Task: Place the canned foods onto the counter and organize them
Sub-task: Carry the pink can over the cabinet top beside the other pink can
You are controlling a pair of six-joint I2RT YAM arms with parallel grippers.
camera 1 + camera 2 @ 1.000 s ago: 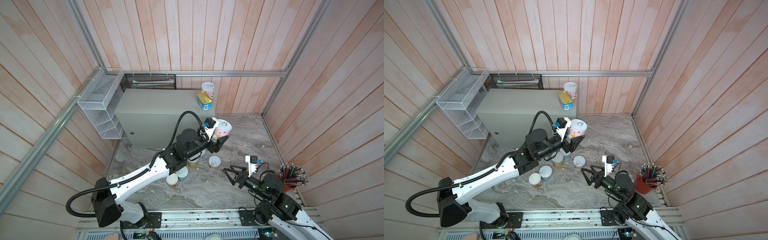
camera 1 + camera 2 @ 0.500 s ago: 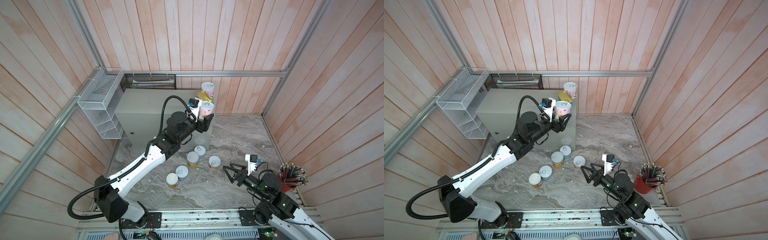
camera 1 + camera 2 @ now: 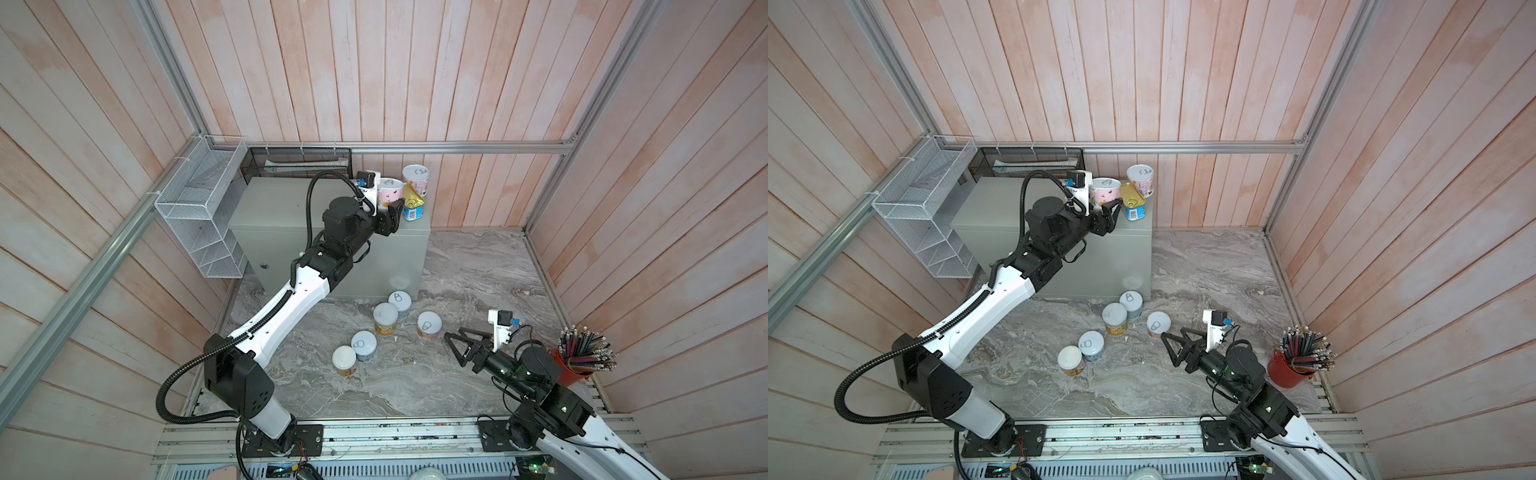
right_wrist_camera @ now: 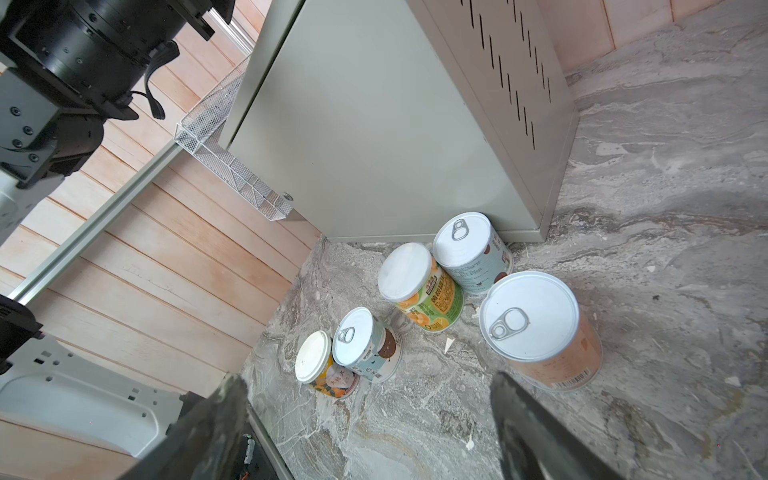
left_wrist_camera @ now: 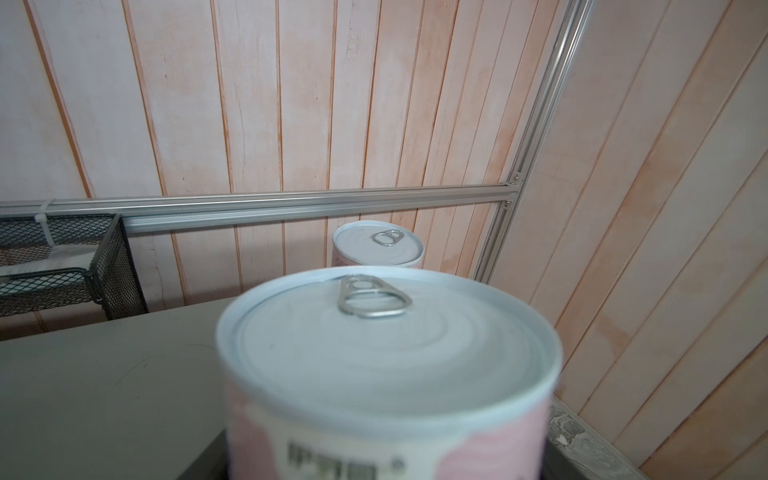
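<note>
I have the pink can point(image 3: 390, 194) upright in the left gripper point(image 3: 388, 208), jaws closed on its sides. It is over the far right end of the counter point(image 3: 282, 212). I cannot tell whether its base touches the top. In the left wrist view its pull-tab lid fills the foreground above the grey surface. Just right of it sits the gold-topped blue tin point(image 3: 412, 205), and the second pink-label can point(image 3: 415, 176) stands in the counter's far right corner.

Down on the marble floor point(image 3: 478, 270), the floor cans point(image 3: 385, 318) stand upright, five of them strung out from the counter's near right corner toward me. The peach can point(image 4: 536, 324) is the rightmost. My right gripper point(image 3: 454, 349) hovers just right of it, jaws spread wide with nothing between them.

The red cup of pencils point(image 3: 569, 370) stands at the right wall, behind that arm. The white wire basket point(image 3: 195, 208) hangs on the left wall beside the counter.
</note>
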